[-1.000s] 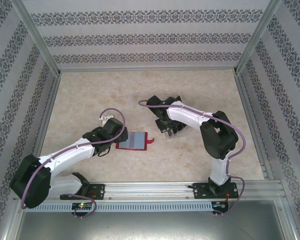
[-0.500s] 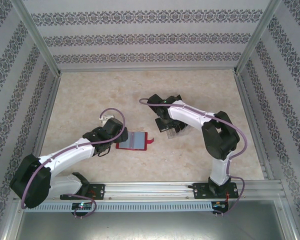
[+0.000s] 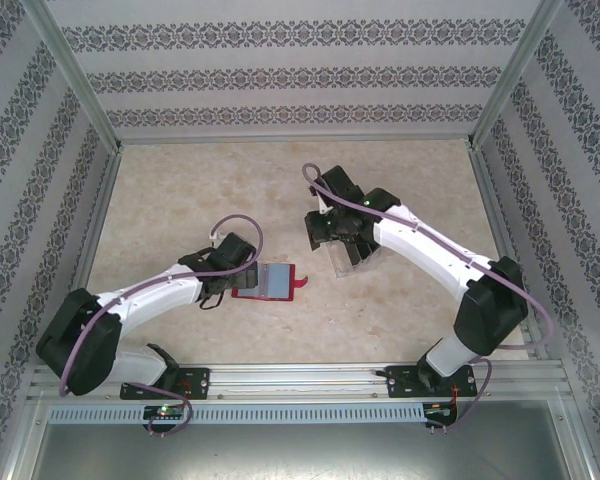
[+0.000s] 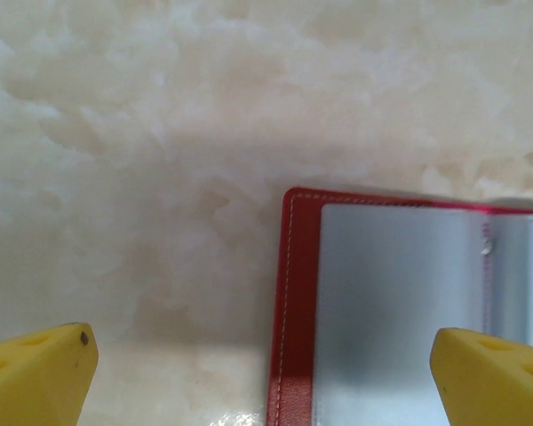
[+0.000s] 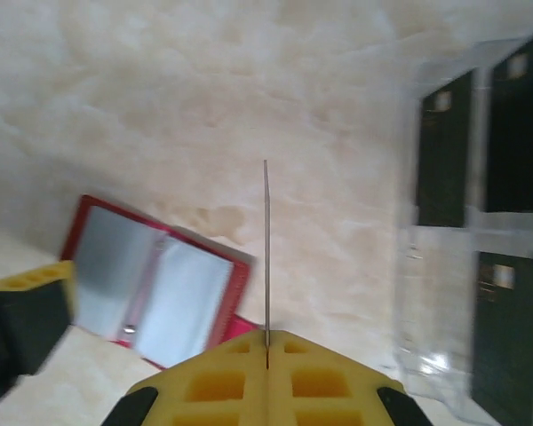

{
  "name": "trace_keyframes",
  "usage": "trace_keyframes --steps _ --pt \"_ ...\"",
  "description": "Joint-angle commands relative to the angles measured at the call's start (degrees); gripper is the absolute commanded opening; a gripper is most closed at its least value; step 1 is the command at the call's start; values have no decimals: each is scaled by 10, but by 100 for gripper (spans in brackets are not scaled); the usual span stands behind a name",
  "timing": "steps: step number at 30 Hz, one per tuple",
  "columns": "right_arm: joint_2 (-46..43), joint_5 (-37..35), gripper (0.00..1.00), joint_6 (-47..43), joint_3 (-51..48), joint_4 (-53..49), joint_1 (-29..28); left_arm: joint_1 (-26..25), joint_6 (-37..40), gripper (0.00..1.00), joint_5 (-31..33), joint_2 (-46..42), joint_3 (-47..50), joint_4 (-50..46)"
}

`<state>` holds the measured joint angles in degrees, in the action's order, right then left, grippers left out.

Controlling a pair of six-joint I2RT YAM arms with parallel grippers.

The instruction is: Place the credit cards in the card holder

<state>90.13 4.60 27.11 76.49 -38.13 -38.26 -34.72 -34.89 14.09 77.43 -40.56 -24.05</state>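
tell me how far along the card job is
Done: the card holder lies open, no card visible in its grey pockets. In hand: the right gripper is shut on one credit card, seen edge-on; the left gripper is open at the holder's edge. Left: black cards stand in the clear rack, all to be moved.

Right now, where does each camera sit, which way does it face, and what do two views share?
Top external: above, behind the bases, looking down at the table; left gripper and right gripper show.
Left wrist: on the left arm, facing down at the open card holder; its fingers stand apart.
Right wrist: on the right arm, facing down; shut fingers pinch a credit card edge-on near the clear rack.
Shared: both wrist views show the card holder.
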Motion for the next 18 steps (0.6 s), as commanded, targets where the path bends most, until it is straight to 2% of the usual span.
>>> trace_keyframes --steps 1,11,18 --pt "-16 96 0 108 -93 183 -21 8 25 97 -7 28 -16 -30" --pt "3 115 0 264 -263 490 -63 8 -1 97 35 61 -16 -60" --pt "43 120 0 316 -331 633 -77 8 -18 97 34 46 1 -50"
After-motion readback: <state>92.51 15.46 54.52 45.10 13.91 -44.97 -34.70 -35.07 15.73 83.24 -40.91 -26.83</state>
